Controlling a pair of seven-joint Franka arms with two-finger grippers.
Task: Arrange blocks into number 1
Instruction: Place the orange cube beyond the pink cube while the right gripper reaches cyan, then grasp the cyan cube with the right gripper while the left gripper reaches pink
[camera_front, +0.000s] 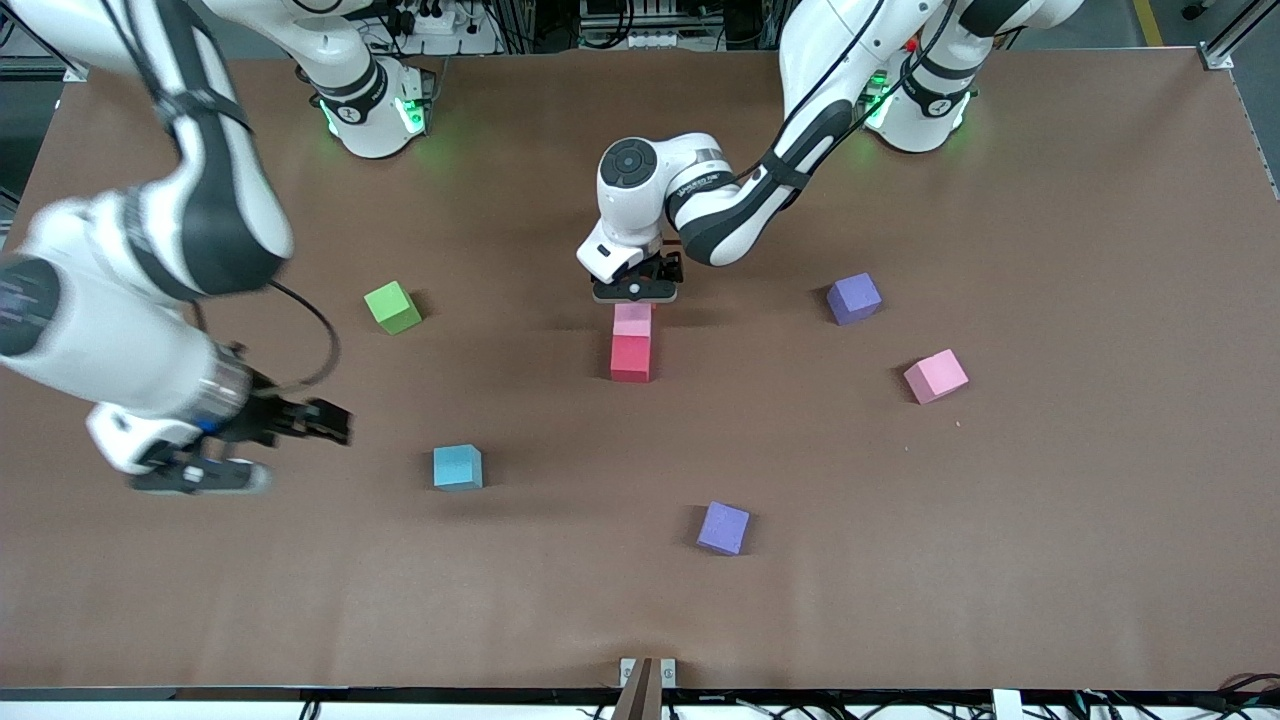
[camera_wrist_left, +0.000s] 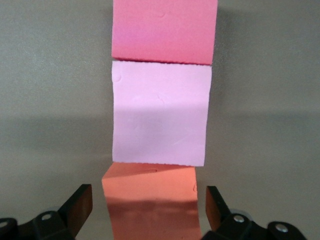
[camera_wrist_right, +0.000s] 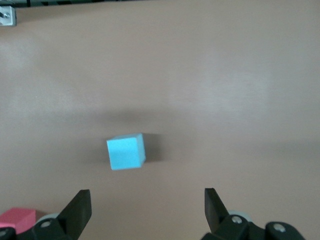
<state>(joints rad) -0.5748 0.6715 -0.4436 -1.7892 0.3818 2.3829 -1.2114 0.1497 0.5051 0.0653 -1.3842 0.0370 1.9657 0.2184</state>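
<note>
The light pink block (camera_wrist_left: 159, 114), red block (camera_wrist_left: 165, 30) and orange block (camera_wrist_left: 150, 205) look like matt foam with faintly dimpled faces. The brown table (camera_front: 1050, 560) looks matt, while the arms' white shells (camera_front: 640, 200) shine like glossy plastic.

Orange (camera_wrist_left: 150, 205), pink (camera_front: 632, 319), red (camera_front: 630, 358) blocks aligned

Your brown bench (camera_front: 1050, 560) carries a touching row of orange (camera_wrist_left: 150, 205), light pink (camera_front: 632, 319) and red (camera_front: 630, 358) blocks, plus a loose pink block (camera_front: 936, 376), blue block (camera_front: 458, 467), green cube (camera_front: 392, 307) and two purple cubes (camera_front: 853, 298) (camera_front: 723, 528).
</note>
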